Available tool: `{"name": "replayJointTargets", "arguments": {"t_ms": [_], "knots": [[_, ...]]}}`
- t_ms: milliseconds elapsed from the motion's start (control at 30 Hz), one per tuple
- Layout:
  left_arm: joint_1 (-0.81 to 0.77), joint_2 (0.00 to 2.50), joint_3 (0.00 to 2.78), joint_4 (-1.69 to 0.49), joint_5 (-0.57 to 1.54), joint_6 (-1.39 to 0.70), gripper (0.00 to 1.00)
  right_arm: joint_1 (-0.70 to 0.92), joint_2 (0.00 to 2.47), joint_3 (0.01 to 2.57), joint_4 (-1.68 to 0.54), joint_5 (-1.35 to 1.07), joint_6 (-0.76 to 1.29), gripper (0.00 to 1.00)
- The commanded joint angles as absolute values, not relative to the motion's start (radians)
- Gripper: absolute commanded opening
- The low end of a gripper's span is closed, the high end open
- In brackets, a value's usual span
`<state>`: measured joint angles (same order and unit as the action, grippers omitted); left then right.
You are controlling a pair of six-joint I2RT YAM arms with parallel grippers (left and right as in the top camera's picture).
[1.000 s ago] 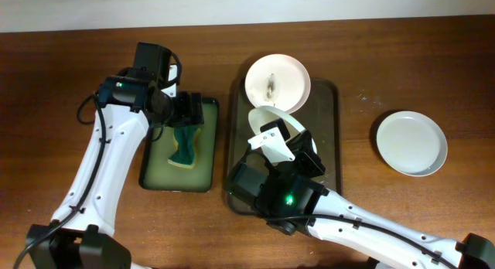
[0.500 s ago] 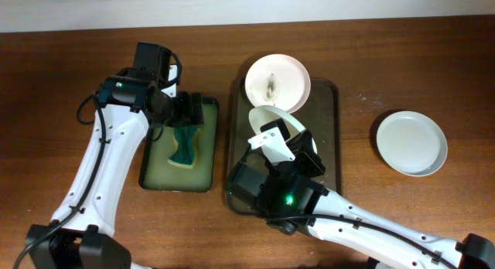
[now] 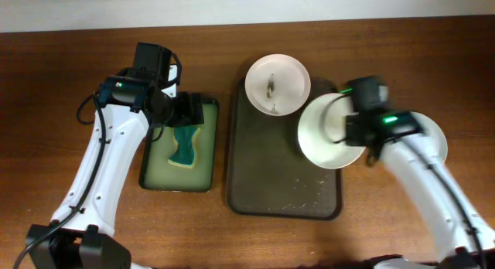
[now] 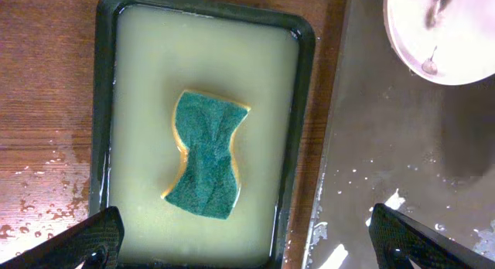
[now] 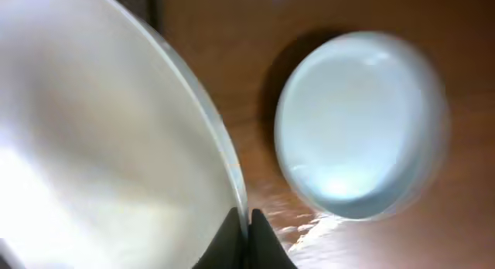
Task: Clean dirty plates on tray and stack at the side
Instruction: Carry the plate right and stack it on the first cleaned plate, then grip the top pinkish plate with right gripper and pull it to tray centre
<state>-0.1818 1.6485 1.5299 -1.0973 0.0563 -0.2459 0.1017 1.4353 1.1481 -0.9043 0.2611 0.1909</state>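
**A:** Seen from overhead, what is changed from a second ago?

**B:** The right pincer (image 3: 349,128) is no longer over the near end of the large tray (image 3: 271,176). It has been carried to the tray's right rim. The held plate (image 3: 325,134), steeply tilted before, is now nearly level and face up. It is partly over that rim and partly over the table (image 3: 77,52), and it is pinched at its right edge.

**A:** And the rest?

**B:** Nothing else is moved. The smudged plate (image 3: 278,83) lies at the tray's far end, reaching past the rim. The clean plate (image 3: 439,137) lies on the table to the right, partly hidden by the right arm. The left pincer (image 3: 189,114) hangs spread above the sponge (image 3: 186,145) in the small tray (image 3: 147,172).

**A:** Which way is the large tray laid?

**B:** Its long axis runs from the table's far edge to the near edge. The plates are round, so no long axis is shown.

**A:** What is shown from the left wrist?

**B:** The fingers (image 4: 93,238) are set wide apart and nothing is gripped. The green sponge (image 4: 205,157) lies lengthwise in the small tray (image 4: 305,145), parallel to the large tray (image 4: 402,161) just beside it. The smudged plate (image 4: 456,37) is seen at the upper right.

**A:** And from the right wrist?

**B:** The held plate (image 5: 100,145) is clamped by its rim in the right pincer (image 5: 249,238). The clean plate (image 5: 360,122) is seen blurred on the table (image 5: 232,37) beyond it.
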Motion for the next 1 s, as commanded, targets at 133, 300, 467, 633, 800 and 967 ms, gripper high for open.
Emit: {"name": "replayJointTargets", "arguments": {"t_ms": [133, 300, 467, 633, 800, 967], "knots": [[-0.180, 1.644, 1.540, -1.097, 0.067, -0.237, 1.00, -0.562, 1.480, 1.172, -0.873, -0.212, 0.311, 0.04], [-0.180, 1.644, 1.540, -1.097, 0.067, -0.237, 0.99, -0.787, 1.628, 1.172, -0.814, -0.203, 0.376, 0.04], [-0.180, 1.644, 1.540, -1.097, 0.067, -0.237, 0.99, -0.748, 1.658, 1.182, -0.818, -0.215, 0.311, 0.68], [-0.180, 1.644, 1.540, -1.097, 0.067, -0.237, 0.99, -0.561, 1.592, 1.362, -0.872, -0.505, 0.181, 0.53], [-0.180, 1.644, 1.540, -1.097, 0.067, -0.237, 0.99, -0.111, 1.618, 1.497, -0.884, -0.209, 0.059, 0.65], [-0.180, 1.644, 1.540, -1.097, 0.067, -0.237, 0.99, 0.128, 1.823, 1.495, -0.635, 0.005, 0.059, 0.63]]}}
